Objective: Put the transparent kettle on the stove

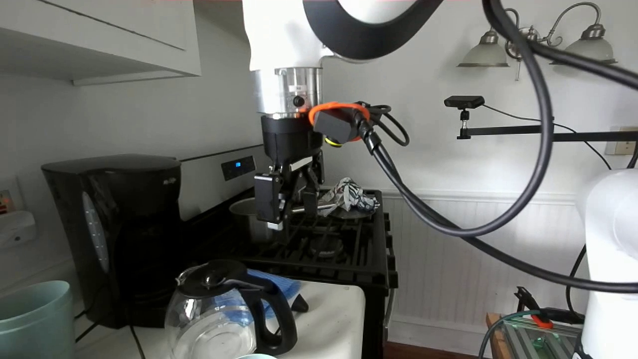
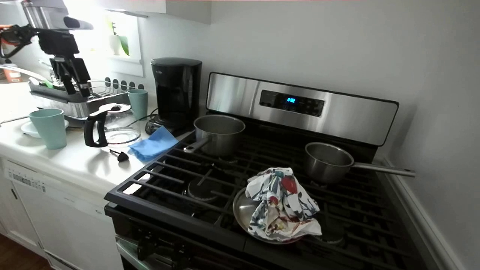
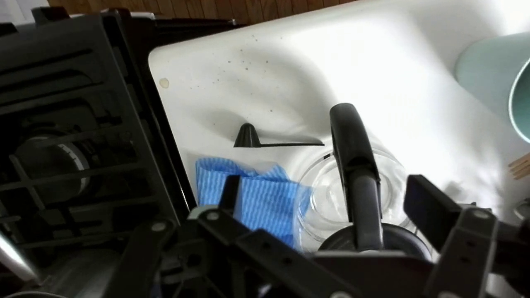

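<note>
The transparent kettle stands upright on the white counter, with its glass body (image 1: 209,324) and black handle and lid in both exterior views (image 2: 122,129). My gripper (image 1: 291,214) is open and empty, held well above the counter; it also hangs above in an exterior view (image 2: 78,90). In the wrist view the fingers (image 3: 324,188) are wide apart, and the kettle's black handle (image 3: 359,165) shows below, between them, nearer the right finger. The kettle's lid is partly hidden by the gripper there. The stove (image 2: 200,187) is beside the counter; its black edge shows in the wrist view (image 3: 136,124).
Steel pots (image 2: 221,140) (image 2: 326,165) and a pan (image 2: 243,213) under a patterned cloth (image 2: 281,210) sit on the stove. A blue cloth (image 3: 265,203) and black scoop (image 3: 248,137) lie beside the kettle. Cups (image 2: 50,129) (image 2: 138,103) and a black coffee maker (image 2: 176,90) stand near.
</note>
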Action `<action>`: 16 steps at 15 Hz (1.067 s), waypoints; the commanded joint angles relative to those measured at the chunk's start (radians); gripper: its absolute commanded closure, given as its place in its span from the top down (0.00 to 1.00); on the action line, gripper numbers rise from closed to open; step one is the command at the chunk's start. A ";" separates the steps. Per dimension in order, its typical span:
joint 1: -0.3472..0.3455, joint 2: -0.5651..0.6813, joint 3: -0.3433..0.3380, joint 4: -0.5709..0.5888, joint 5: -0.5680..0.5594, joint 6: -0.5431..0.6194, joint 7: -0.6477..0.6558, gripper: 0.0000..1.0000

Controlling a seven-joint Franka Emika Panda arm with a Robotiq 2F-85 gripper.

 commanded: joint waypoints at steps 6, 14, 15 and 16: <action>0.084 0.110 -0.115 -0.051 0.209 0.195 -0.320 1.00; 0.084 0.215 -0.159 -0.046 0.341 0.203 -0.505 1.00; 0.083 0.228 -0.162 -0.042 0.364 0.199 -0.524 1.00; 0.081 0.240 -0.163 -0.040 0.377 0.199 -0.531 0.99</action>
